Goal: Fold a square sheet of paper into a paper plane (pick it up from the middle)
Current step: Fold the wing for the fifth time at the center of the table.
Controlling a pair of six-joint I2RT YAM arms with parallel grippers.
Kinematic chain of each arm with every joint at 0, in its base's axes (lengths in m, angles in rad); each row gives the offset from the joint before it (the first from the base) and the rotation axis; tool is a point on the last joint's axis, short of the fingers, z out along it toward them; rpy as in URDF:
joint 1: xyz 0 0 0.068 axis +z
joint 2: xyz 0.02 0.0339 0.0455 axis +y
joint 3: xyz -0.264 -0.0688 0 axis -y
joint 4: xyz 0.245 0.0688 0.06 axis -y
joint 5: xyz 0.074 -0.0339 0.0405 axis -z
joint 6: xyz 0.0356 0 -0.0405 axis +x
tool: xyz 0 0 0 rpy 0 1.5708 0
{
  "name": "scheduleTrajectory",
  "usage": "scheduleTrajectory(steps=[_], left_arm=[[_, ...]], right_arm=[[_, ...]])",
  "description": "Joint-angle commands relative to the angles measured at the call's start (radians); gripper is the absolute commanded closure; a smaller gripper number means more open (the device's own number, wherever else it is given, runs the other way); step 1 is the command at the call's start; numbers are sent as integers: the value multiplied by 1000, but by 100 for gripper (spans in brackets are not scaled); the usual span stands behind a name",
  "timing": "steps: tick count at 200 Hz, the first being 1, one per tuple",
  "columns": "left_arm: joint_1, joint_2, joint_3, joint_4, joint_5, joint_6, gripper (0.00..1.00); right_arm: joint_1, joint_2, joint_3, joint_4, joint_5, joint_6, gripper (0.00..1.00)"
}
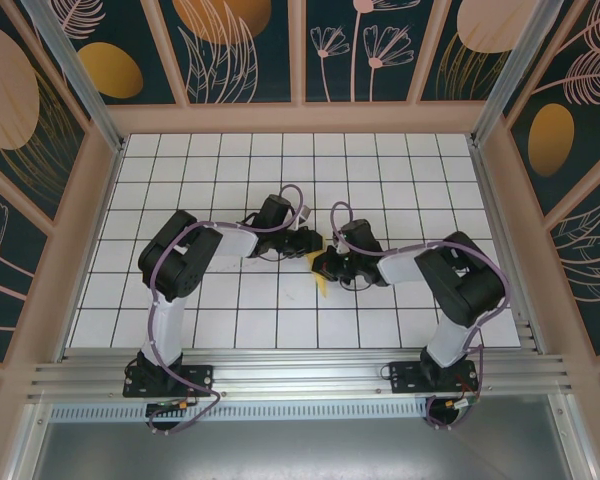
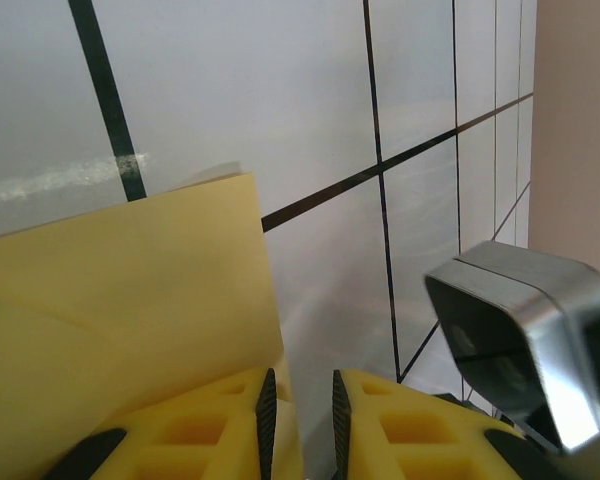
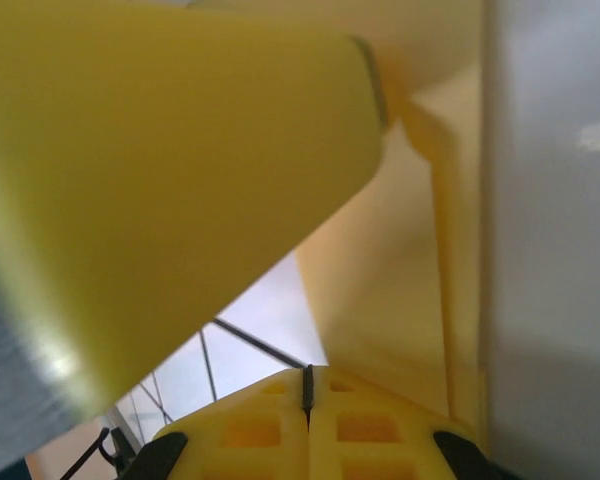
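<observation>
The yellow sheet of paper [image 1: 323, 279] lies mid-table under both grippers, with a pointed end poking toward the near edge. The arms hide most of its shape, so I cannot tell whether it forms a paper plane. In the left wrist view the paper [image 2: 130, 290] shows folded layers. My left gripper [image 2: 300, 378] is open by a narrow gap, its left pad at the paper's edge. My right gripper [image 3: 307, 372] is shut, its tips against the paper [image 3: 400, 260]. I cannot tell if it pinches the paper. From above, the left gripper [image 1: 317, 243] and the right gripper [image 1: 327, 263] almost touch.
The white grid table [image 1: 230, 170] is boxed in by peach walls [image 1: 500, 190], with a metal rail [image 1: 300, 372] at the near edge. A yellow finger [image 3: 180, 150] of the left gripper looms close in the right wrist view. The right arm's silver housing [image 2: 520, 340] sits close by.
</observation>
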Motion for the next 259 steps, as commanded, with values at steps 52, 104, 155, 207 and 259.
scheduleTrajectory(steps=[52,104,155,207,259], left_arm=[[-1,75,-14,-70,-74,34,76],[-1,89,-1,-105,-97,46,76],[0,94,-1,-112,-101,47,76],[-1,88,3,-121,-96,55,76],[-1,83,8,-123,-84,57,76]], right_arm=[[11,5,-77,-60,3,-16,100],[31,-53,-126,-64,-33,-6,100],[70,-82,-197,-46,-14,31,100],[78,-154,-273,-73,12,54,100],[79,-188,-289,-118,15,44,100]])
